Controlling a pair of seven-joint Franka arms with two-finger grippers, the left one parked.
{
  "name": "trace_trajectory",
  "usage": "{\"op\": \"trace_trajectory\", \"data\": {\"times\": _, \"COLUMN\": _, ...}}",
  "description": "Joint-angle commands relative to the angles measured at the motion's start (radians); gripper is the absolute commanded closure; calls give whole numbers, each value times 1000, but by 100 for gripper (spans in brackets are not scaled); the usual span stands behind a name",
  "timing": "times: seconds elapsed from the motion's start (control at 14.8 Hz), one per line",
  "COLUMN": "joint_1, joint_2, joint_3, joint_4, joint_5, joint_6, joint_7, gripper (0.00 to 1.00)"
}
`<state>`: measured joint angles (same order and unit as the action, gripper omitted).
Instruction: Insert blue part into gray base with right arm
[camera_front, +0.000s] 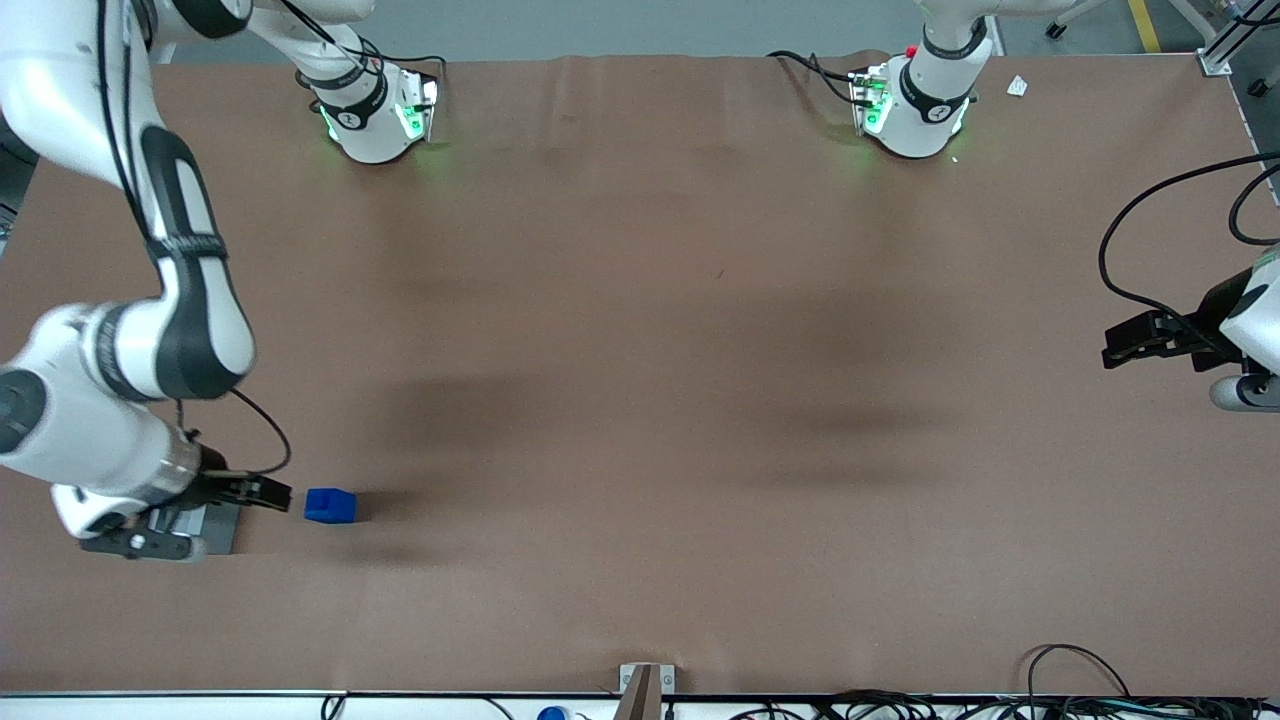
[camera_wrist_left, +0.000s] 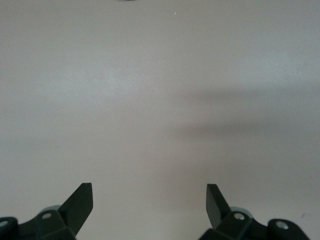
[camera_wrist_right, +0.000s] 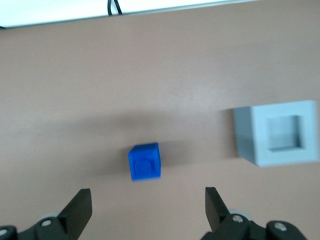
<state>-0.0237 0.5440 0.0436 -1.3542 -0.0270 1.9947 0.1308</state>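
Right arm's gripper hangs over the table with the blue part lying free beside the gray base.

The gripper (camera_wrist_right: 145, 210) of the right arm (camera_front: 180, 300) hovers above the brown table (camera_front: 640, 350) at the working arm's end, its fingers (camera_wrist_right: 80, 207) spread wide and holding nothing. The blue part (camera_wrist_right: 145, 161) sits on the table, stud face up, apart from the fingertips. The gray base (camera_wrist_right: 277, 132), empty socket facing up, stands near the blue part without touching it; in the front view the arm's wrist partly covers the base.
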Motion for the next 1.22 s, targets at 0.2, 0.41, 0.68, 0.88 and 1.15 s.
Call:
{"op": "trace_trajectory", "data": {"times": 0.2, "joint_1": -62, "joint_2": -234, "joint_3": 12, "joint_4": -53, "joint_5": -2, "joint_6": -181, "joint_7": -108, "gripper": 0}}
{"op": "trace_trajectory", "data": {"times": 0.41, "joint_1": -59, "joint_2": -306, "joint_3": 13, "joint_4": -51, "joint_5": -13, "joint_6": -246, "joint_7": -108, "gripper": 0}}
{"op": "trace_trajectory", "data": {"times": 0.68, "joint_1": -61, "joint_2": -387, "joint_3": 12, "joint_4": -48, "joint_5": -14, "joint_6": -362, "joint_7": -111, "gripper": 0}}
{"op": "trace_trajectory", "data": {"times": 0.88, "joint_1": -61, "joint_2": -424, "joint_3": 15, "joint_4": -45, "joint_5": -13, "joint_6": -424, "joint_7": -111, "gripper": 0}}
{"op": "trace_trajectory", "data": {"times": 1.15, "joint_1": -56, "joint_2": -498, "joint_3": 15, "joint_4": -150, "joint_5": -11, "joint_6": -400, "joint_7": -106, "gripper": 0}}
